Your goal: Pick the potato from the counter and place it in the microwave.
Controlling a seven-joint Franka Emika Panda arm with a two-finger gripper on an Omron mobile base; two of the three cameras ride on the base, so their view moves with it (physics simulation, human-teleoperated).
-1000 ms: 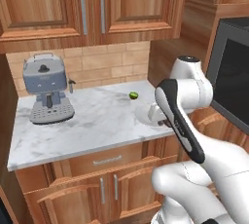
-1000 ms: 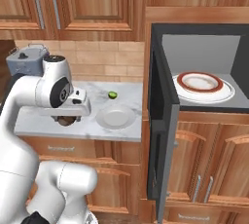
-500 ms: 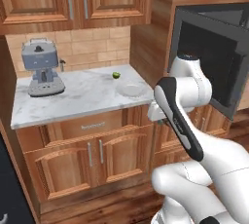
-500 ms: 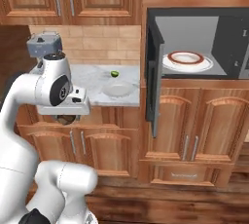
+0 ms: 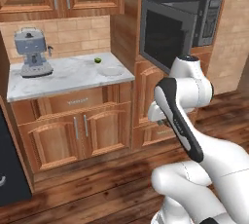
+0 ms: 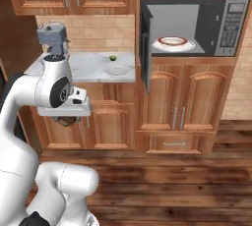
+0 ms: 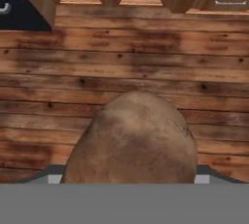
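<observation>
Wooden floor [image 7: 121,47] under the hand: potato [image 7: 133,142] off the counter [image 5: 68,74], held in the fingers. Pick done. Left: reach open microwave [image 6: 189,21], set potato inside by the plate [image 6: 172,42].

The left base view looks from behind the arm, angled forward and down across the counter [image 5: 73,74] toward the microwave [image 5: 182,23] at its right. The right base view faces the microwave [image 6: 194,26] more squarely, sharing that counter [image 6: 93,68] and oven. The hand view points straight down, close over the potato [image 7: 131,142], with wooden floor [image 7: 121,57] beyond.
</observation>
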